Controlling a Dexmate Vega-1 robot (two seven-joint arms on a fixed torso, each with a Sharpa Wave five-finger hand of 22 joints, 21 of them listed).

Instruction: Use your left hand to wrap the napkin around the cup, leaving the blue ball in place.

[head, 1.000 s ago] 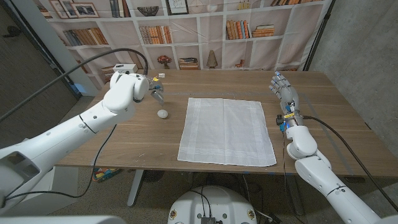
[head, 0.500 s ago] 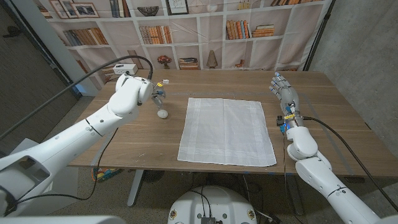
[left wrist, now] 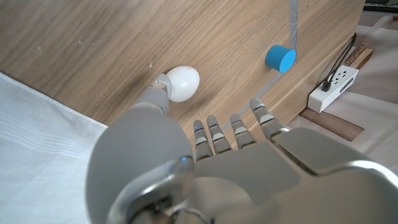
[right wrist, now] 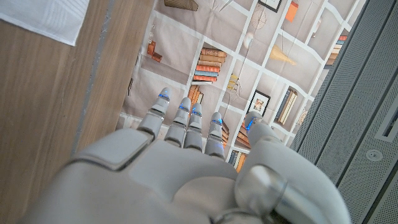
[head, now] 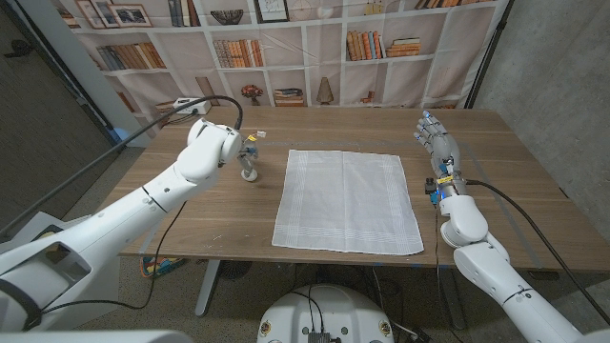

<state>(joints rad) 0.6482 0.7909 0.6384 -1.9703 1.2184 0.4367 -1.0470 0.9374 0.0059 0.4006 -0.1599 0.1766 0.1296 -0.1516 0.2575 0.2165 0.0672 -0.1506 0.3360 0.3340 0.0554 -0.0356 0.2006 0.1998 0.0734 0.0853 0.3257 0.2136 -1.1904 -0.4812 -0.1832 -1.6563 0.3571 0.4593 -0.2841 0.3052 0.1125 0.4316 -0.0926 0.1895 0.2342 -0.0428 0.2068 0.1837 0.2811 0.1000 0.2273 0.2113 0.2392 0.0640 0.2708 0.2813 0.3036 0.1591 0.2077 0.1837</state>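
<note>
A white napkin [head: 348, 200] lies spread flat in the middle of the wooden table [head: 496, 162]; its corner shows in the left wrist view as the napkin [left wrist: 37, 137]. Just left of it sits a small white egg-shaped object. My left hand [head: 246, 151] hovers over the white object with its fingers apart, and its thumb tip [left wrist: 157, 96] is right against the cup. A small blue cylinder [left wrist: 280, 58] lies beyond, near the table's far edge. My right hand [head: 437, 143] stands upright with straight fingers at the table's right side, holding nothing.
A white power strip [left wrist: 339, 84] with a cable lies past the table's far left edge. A bookshelf backdrop [head: 305, 48] stands behind the table. Bare wood lies between the napkin and my right hand.
My left hand has moved down and now sits over the white object. The napkin and my right hand have not moved.
</note>
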